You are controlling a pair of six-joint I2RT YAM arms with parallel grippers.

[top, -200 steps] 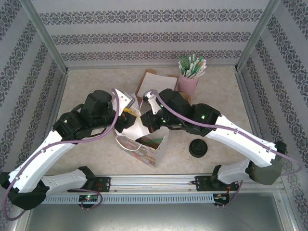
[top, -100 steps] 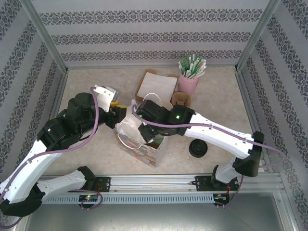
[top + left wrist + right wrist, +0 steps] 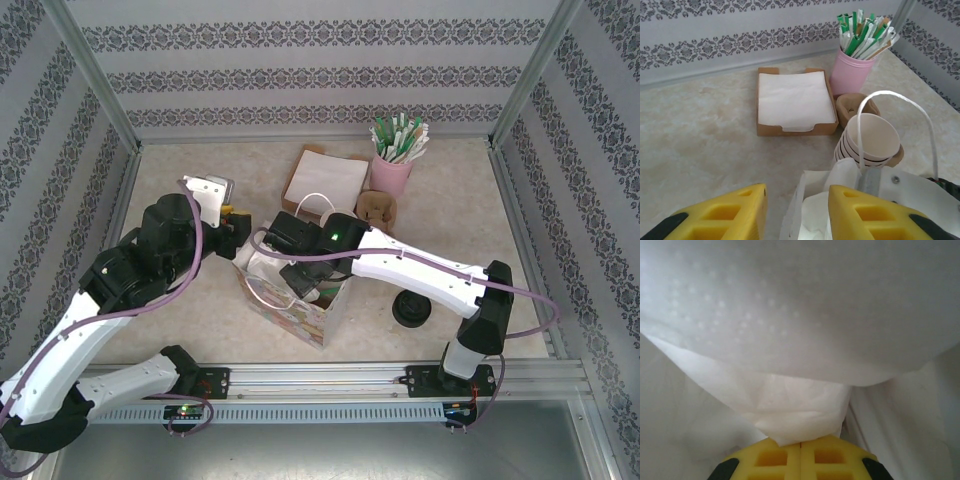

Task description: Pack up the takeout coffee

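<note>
Beige marbled worktop [image 3: 200, 165]. Far centre: cardboard tray [image 3: 325, 178] w/ white napkins; just right of it, pink cup [image 3: 391, 175] of wrapped sticks. Brown holder [image 3: 377, 207] in front of cup, paper-cup stack [image 3: 866, 142] just beside. Near centre: printed paper bag [image 3: 305, 312], upright. Right of bag: black lid stack [image 3: 412, 308].

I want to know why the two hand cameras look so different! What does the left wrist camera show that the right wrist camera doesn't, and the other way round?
Left wrist camera: the open left pincer, a cardboard tray of napkins, a pink cup of wrapped straws and a stack of paper cups on the table. Right wrist camera: the shut right pincer pinching a white napkin, very close up. Both: the white paper bag, and each pincer is yellow.
</note>
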